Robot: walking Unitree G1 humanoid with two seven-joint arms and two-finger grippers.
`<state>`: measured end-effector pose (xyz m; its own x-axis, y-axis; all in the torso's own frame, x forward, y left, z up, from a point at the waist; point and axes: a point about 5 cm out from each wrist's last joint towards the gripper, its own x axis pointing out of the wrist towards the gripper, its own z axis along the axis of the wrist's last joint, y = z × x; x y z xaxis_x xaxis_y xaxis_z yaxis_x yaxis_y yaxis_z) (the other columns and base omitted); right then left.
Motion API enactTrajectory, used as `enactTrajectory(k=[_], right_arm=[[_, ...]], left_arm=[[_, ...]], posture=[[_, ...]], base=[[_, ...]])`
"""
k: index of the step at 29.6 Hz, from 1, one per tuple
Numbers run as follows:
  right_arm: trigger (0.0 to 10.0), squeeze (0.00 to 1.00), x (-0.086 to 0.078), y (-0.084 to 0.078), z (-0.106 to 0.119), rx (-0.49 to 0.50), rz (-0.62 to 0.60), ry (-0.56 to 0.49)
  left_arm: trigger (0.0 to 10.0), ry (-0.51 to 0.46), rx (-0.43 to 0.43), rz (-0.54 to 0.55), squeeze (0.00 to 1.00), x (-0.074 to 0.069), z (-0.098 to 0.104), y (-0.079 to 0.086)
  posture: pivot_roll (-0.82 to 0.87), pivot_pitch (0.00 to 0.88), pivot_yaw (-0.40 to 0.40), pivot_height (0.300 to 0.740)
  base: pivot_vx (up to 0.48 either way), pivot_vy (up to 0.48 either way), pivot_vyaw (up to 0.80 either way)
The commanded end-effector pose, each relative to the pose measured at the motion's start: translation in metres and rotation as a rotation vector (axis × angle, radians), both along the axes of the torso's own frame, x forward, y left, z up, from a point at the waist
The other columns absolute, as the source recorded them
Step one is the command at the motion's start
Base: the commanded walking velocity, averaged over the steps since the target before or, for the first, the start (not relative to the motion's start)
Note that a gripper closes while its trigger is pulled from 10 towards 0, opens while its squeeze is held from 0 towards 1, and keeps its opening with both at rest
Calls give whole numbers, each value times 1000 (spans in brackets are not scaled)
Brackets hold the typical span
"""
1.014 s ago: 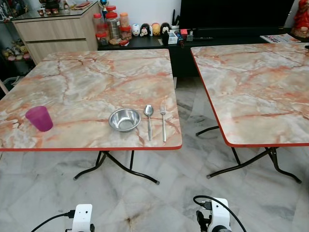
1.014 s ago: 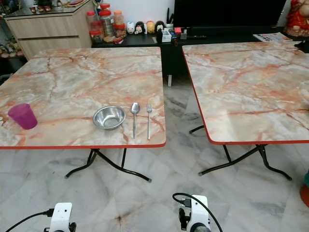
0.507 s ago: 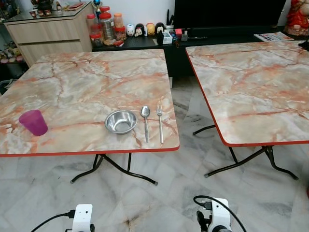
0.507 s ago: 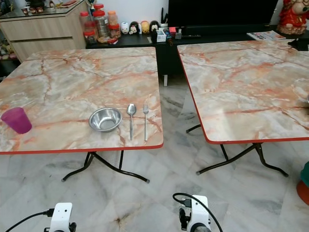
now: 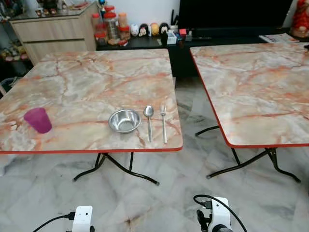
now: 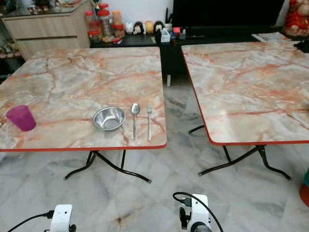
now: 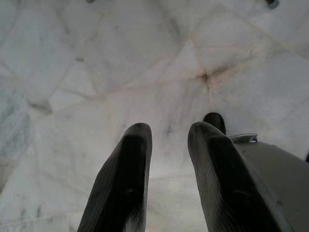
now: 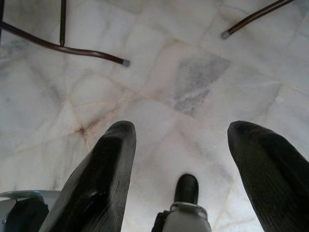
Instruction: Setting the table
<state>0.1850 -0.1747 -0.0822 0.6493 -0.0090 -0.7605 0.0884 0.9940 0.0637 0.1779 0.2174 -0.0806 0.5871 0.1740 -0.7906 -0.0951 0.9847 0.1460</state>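
A steel bowl (image 5: 124,120) is sitting near the front edge of the left marble-patterned table (image 5: 96,77), with a spoon (image 5: 149,121) lying just beside it at three o'clock and a fork (image 5: 163,123) just beyond the spoon, both handles pointing toward the table's red rim. The three are lining up like a place setting facing whoever would sit at that edge, so this part of the task looks arranged already. A purple cup (image 5: 38,120) is standing upright well apart from them, out at nine o'clock from the bowl, which suggests it is waiting to be brought over (a judgement, not something shown). A second matching table (image 5: 251,87) is standing at three o'clock across a gap of pale marble floor (image 5: 159,198).

Both arms are hanging idle, low over that floor. The left gripper (image 7: 166,169) is pointing down with its fingers slightly apart and holding nothing. The right gripper (image 8: 183,166) is hanging with its fingers spread wide, also holding nothing, in front of the tables' dark metal legs (image 8: 63,46).
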Motion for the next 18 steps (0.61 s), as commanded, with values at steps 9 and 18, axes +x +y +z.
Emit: enactTrajectory(k=[9, 18], right_arm=[[10000, 0, 3, 0, 1, 7, -9, -7], [10000, 0, 1, 2, 0, 9, -2, -2]], left_arm=[[10000, 2, 4, -16, 0, 1, 1, 0], [10000, 1, 2, -16, 0, 1, 0, 0]], posture=[[36, 0, 32, 727], [38, 0, 31, 727]], base=[[277, 0, 393], [287, 0, 0]])
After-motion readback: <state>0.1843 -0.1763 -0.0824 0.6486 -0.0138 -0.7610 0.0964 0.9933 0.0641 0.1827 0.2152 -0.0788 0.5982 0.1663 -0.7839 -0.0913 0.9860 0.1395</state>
